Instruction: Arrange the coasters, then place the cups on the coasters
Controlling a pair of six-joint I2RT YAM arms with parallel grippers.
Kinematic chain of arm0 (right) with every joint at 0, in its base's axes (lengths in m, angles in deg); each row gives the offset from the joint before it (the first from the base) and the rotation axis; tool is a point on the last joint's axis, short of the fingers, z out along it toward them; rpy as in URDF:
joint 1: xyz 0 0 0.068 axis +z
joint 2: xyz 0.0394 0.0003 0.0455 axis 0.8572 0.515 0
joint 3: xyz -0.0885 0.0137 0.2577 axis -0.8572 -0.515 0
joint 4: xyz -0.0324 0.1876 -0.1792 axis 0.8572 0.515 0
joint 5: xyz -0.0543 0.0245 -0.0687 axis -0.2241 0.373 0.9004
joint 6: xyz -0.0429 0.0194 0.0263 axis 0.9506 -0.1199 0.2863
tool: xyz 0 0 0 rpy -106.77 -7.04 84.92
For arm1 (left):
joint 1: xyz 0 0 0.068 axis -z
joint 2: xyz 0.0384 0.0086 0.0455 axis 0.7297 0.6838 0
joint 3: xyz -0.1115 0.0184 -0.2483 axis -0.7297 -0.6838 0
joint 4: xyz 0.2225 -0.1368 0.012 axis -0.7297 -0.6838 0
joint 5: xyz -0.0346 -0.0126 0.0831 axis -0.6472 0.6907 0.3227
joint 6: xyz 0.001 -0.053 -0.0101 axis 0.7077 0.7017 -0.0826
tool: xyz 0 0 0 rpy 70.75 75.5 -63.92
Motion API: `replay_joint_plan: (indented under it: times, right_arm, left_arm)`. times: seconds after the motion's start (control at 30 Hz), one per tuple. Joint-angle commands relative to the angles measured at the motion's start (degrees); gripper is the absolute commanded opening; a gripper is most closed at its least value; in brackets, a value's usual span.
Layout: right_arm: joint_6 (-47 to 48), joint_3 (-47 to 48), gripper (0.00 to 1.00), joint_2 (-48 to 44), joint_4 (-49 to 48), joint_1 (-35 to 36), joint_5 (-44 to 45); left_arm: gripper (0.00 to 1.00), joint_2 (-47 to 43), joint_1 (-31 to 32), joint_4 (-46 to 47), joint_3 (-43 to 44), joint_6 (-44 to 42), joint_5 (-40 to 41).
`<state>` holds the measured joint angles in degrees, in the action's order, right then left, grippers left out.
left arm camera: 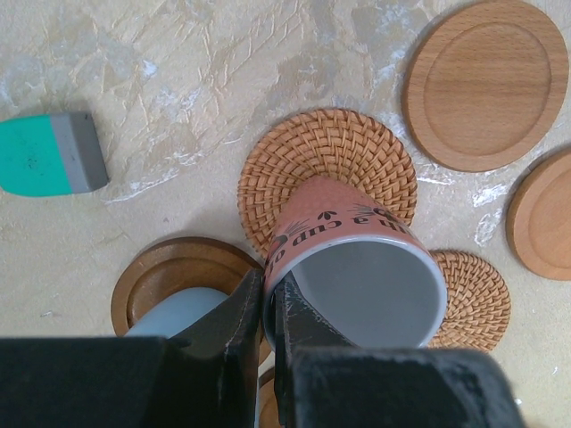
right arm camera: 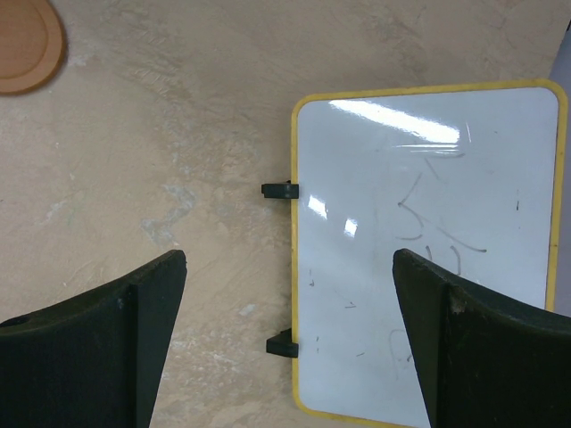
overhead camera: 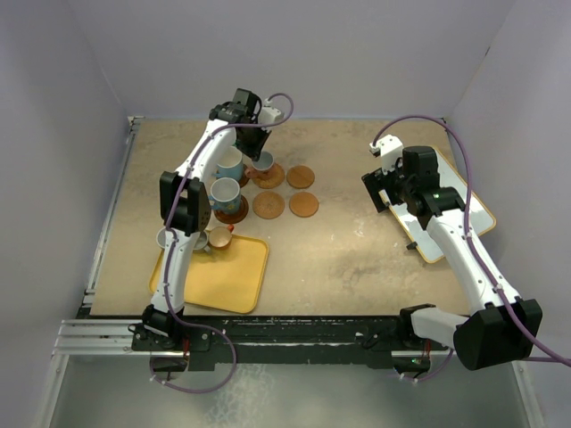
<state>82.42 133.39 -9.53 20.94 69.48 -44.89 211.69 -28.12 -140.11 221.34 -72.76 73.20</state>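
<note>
Now, w/ left claw (left arm camera: 268, 308) pinching the cup (left arm camera: 357, 267) by its rim, standing on the woven coaster (left arm camera: 326, 156), just open that claw to let go; right claw (right arm camera: 287, 259) hangs wide open, well apart.

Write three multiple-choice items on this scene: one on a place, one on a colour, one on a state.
1. The mug in the left tool stands on what?
A) woven coaster
B) yellow tray
C) teal block

2. The frame of the whiteboard is which colour?
A) red
B) yellow
C) green

3. The right tool is:
A) shut on a mug
B) shut on a coaster
C) open

Answers:
1 A, the left wrist view shows woven rings just beyond the mug.
2 B, a yellow border runs round the board.
3 C, its fingers stand wide apart with nothing between them.
</note>
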Motion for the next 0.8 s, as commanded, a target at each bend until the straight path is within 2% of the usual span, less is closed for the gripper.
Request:
replay_joint_plan:
  times: [0.0, 0.57, 0.77]
  right_arm:
    - [0.61, 0.42, 1.00, -0.79, -0.95, -0.13, 0.69]
    - [0.71, 0.44, 1.00, -0.60, -0.98, -0.11, 0.69]
    - [0.71, 0.52, 1.00, -0.59, -0.90, -0.11, 0.52]
  left_arm:
    - [0.03, 0.06, -0.46, 1.77, 3.28, 1.40, -1.63]
    - [0.17, 0.54, -0.44, 2.35, 3.80, 1.28, -1.62]
    - [0.26, -1.31, -0.45, 3.22, 3.38, 0.30, -1.47]
